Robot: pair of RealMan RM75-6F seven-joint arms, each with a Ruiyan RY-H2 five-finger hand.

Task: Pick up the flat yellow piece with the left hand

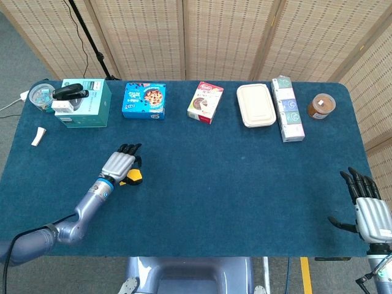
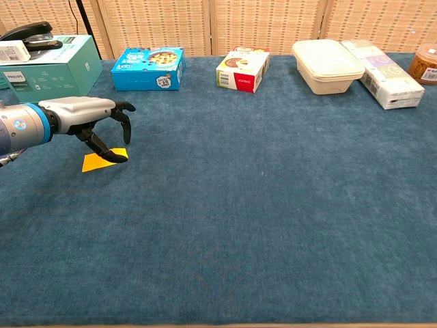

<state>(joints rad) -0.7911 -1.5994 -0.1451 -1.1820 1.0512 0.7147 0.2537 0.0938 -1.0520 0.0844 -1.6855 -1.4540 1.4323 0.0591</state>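
Left hand (image 2: 92, 116): palm down, just above the blue cloth of the table (image 2: 259, 205), fingers apart and curved downward, nothing gripped. One dark fingertip reaches down onto or right at the near right corner of the flat yellow piece (image 2: 95, 162); the chest view does not settle whether it presses or only hovers. In the head view the same hand (image 1: 120, 165) covers only part of the piece, leaving most of its right part and a small bit on the left showing (image 1: 134, 178).

Flat yellow piece: lying flat on the cloth, directly under the left hand's fingers, not lifted.

Behind the left hand, along the table's far edge:
- Teal box (image 2: 51, 65), behind and slightly to the left, with a black stapler (image 2: 27, 32) resting on top.
- Round clear container (image 1: 41, 95), just left of the teal box, head view only.
- Blue cookie box (image 2: 149, 67), behind and slightly right of the hand.
- Red-and-white box (image 2: 243, 69), further right.
- Cream lidded container (image 2: 328, 65), further right again.
- Long pale carton (image 2: 382, 82), just beside the cream container, on its right.
- Brown jar (image 1: 321, 106), near the far right corner.

Left of the hand, well apart: small white object (image 1: 38, 136) on the cloth, too small to identify.

Right hand (image 1: 369, 208): at the near right corner of the table, far from the left hand, fingers extended and spread, holding nothing.
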